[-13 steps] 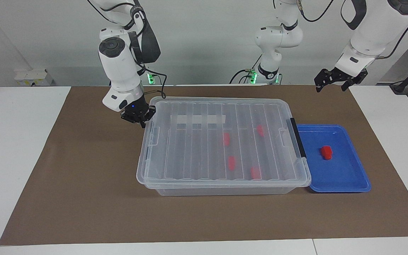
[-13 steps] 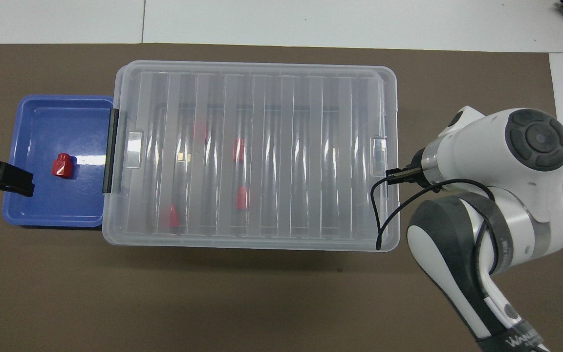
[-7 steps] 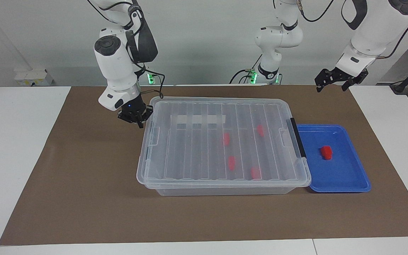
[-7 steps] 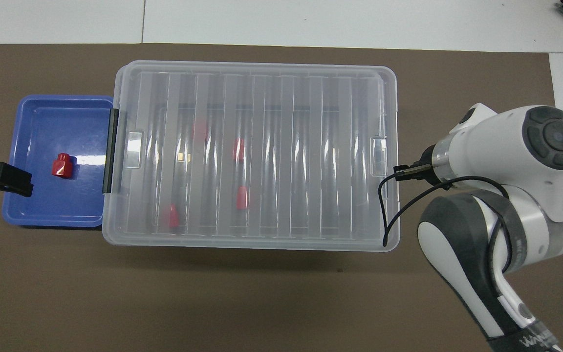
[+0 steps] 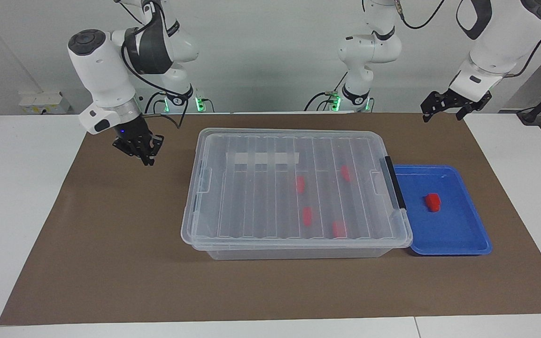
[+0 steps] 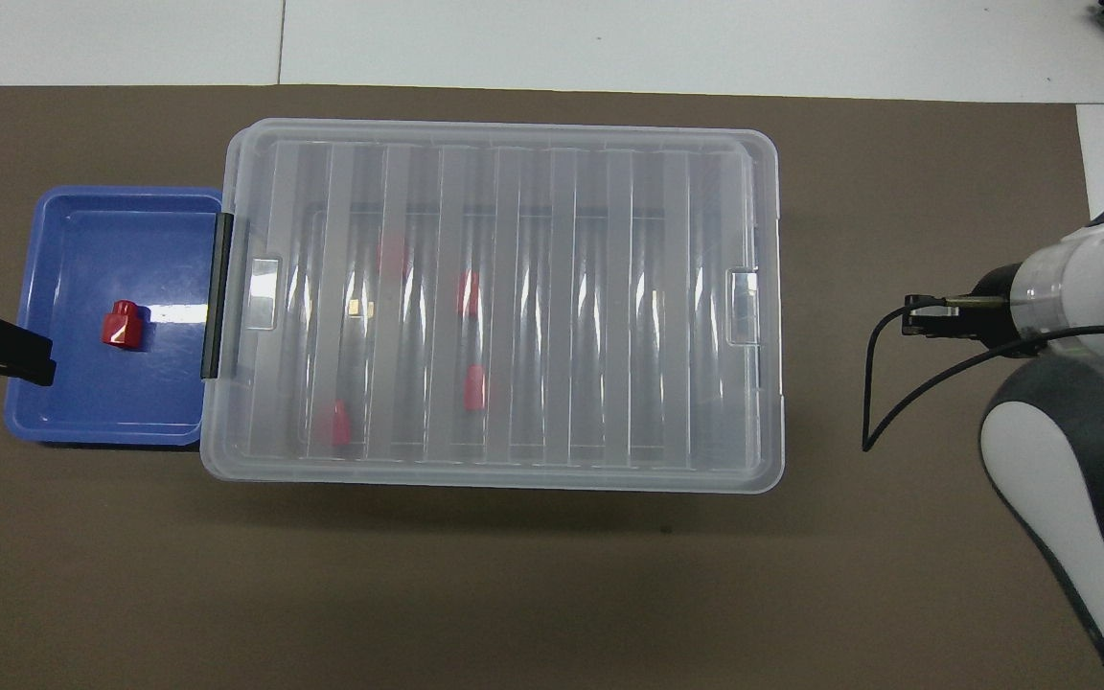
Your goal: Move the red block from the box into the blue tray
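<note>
The clear box [image 5: 251,197] stands mid-table with its ribbed lid on; it also shows in the overhead view [image 6: 609,316]. Several red blocks lie inside under the lid, such as one [image 5: 300,184] and another [image 6: 474,386]. The blue tray [image 5: 444,230] sits against the box's black latch [image 5: 394,183], toward the left arm's end. One red block [image 5: 433,202] lies in the tray [image 6: 102,402], seen from above too [image 6: 121,323]. My right gripper [image 5: 148,159] hangs slightly open and empty over the mat beside the box. My left gripper [image 5: 442,116] is open and empty, over the mat by the tray.
A brown mat [image 5: 111,244] covers the table between white side tables [image 5: 17,188]. The left arm's base [image 5: 359,94] stands at the robots' edge. A black cable [image 6: 873,383] loops from the right wrist.
My right gripper has drawn away from the box's end toward the right arm's end of the table. The left gripper has barely moved. Box, tray and blocks are unchanged.
</note>
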